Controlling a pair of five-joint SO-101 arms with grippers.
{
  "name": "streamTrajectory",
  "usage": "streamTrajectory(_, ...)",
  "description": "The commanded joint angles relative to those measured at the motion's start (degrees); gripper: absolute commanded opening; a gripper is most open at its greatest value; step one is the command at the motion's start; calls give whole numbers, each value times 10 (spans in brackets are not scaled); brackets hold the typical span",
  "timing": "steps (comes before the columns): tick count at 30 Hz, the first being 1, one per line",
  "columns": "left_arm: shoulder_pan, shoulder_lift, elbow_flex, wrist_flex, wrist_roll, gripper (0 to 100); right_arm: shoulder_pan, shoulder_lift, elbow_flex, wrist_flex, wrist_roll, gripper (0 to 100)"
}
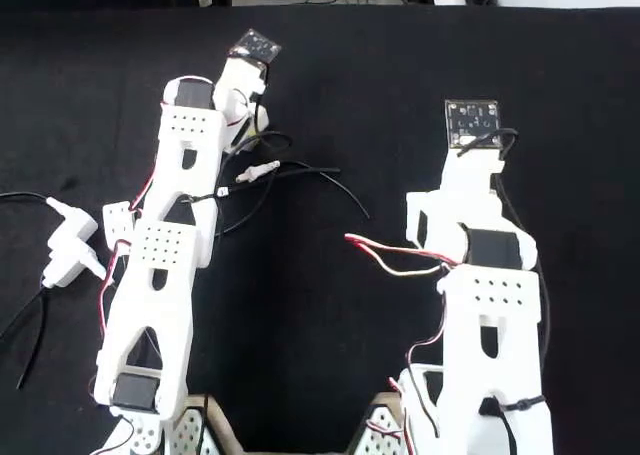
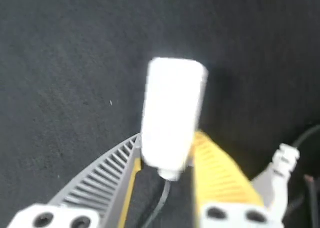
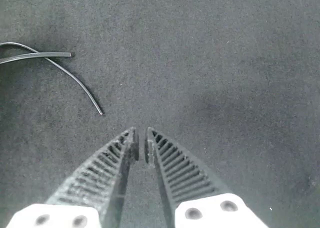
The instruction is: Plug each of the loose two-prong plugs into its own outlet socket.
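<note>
Two white arms work over a black bench (image 1: 320,345), seen from above. The left arm (image 1: 165,265) stretches long and slanted across the bench toward its far side. The right arm (image 1: 488,285) stands more upright on its own side, its wrist bent down over bare cloth.

The left hand (image 2: 169,138) grips one white connector (image 2: 172,107) between a grey finger (image 2: 117,163) and a yellow finger (image 2: 215,168). A black cord trails from the connector's near end. Its prongs or slots are not visible, so whether it is plug or socket cannot be told. It is down at the cloth.

The right hand (image 3: 141,140) is drawn in narrow, its two ribbed tips almost touching with nothing between them. It points down at the bench.

One loose plug (image 1: 262,171) lies on the bench just beside the left arm, on a black cable (image 1: 325,175) whose free end curls toward the middle. Two more white corded pieces (image 1: 68,243) lie touching each other near the bench's left edge. One small white block (image 1: 117,222) sits between them and the left arm.
</note>
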Motion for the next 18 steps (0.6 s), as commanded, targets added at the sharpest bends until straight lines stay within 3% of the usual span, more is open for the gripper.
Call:
streamTrajectory(1,0,-12,-30,33,-17,28,10,-7,-2,-10,3,25)
streamTrajectory(7,-20,-70,-72,128,-14,30,10,-7,-2,-10,3,25)
streamTrajectory(12,-47,-165,-45,135,14,30,11,-7,-2,-10,3,25)
streamTrajectory(18,-45,-323,122,136,27,30,11,-7,-2,-10,3,25)
